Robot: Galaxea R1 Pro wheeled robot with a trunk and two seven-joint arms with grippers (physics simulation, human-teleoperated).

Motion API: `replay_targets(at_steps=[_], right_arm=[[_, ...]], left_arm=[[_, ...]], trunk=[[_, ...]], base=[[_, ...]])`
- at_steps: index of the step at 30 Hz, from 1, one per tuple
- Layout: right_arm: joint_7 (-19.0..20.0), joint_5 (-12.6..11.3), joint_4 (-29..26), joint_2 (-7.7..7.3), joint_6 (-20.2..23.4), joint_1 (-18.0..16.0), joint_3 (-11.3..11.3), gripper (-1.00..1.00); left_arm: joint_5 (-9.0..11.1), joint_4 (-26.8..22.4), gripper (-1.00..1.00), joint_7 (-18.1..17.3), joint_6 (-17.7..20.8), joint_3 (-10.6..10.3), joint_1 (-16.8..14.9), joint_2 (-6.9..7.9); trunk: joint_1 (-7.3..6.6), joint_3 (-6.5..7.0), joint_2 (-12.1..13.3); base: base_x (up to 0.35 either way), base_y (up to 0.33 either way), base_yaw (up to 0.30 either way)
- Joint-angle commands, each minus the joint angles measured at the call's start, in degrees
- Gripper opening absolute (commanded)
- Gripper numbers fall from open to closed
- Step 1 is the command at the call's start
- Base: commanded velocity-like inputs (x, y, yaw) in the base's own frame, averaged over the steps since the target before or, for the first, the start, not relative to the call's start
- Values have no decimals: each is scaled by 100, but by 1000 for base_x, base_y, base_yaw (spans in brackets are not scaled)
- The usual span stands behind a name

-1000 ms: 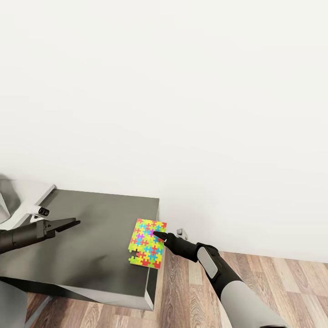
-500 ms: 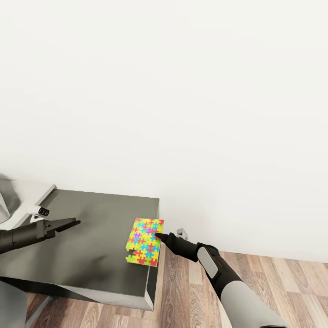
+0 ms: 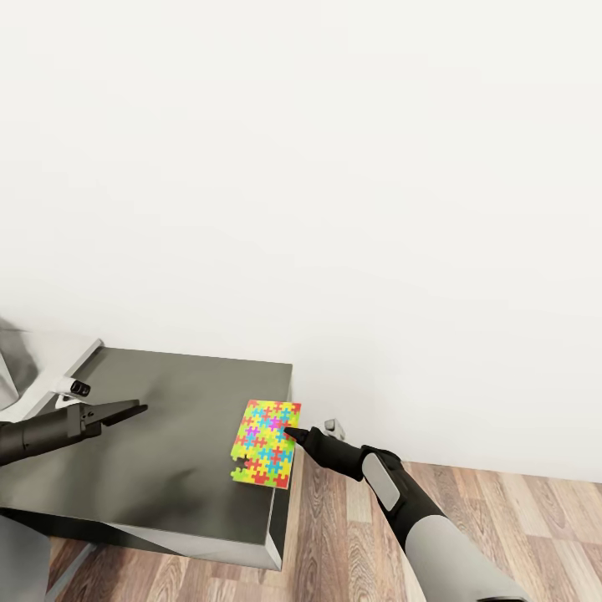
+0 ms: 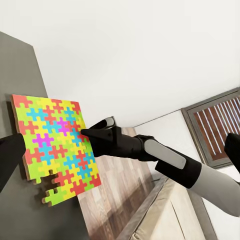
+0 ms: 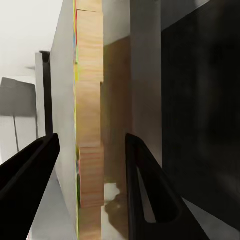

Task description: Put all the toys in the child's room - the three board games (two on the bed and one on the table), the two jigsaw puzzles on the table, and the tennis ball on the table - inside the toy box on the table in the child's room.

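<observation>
I see one jigsaw puzzle (image 3: pixel 266 444), a thin flat square of yellow, green, pink, blue and red pieces. It lies at the right edge of the dark cabinet top (image 3: pixel 159 435), slightly overhanging. One edge piece is missing.

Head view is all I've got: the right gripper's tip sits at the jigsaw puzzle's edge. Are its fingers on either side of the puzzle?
Observer: Yes. The right wrist view shows the jigsaw puzzle edge-on between the right gripper's fingers, with a gap on each side.
Operator: So not clamped. Is the left gripper open or shut?
Observer: Open. In the left wrist view the left gripper's fingers stand wide apart, aimed at the puzzle's coloured face.
</observation>
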Motion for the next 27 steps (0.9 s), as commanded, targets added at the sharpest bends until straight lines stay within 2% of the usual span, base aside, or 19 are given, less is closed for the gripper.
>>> replay_targets(at_steps=[1, 6, 27], right_arm=[[-12, -35, -2, -1, 33, -2, 0, -100], [-6, -35, -2, -1, 21, -2, 0, -100], [4, -52, -2, -5, 8, -2, 7, -100]], left_arm=[[-4, -1, 100, -24, 61, 0, -3, 2], [-6, -1, 100, -24, 61, 0, -3, 2], [-17, -1, 100, -24, 61, -8, -1, 2]], trunk=[[0, -5, -3], [0, -5, -3], [-461, 372, 839]], base=[[0, 0, 0], [0, 0, 0], [0, 0, 0]])
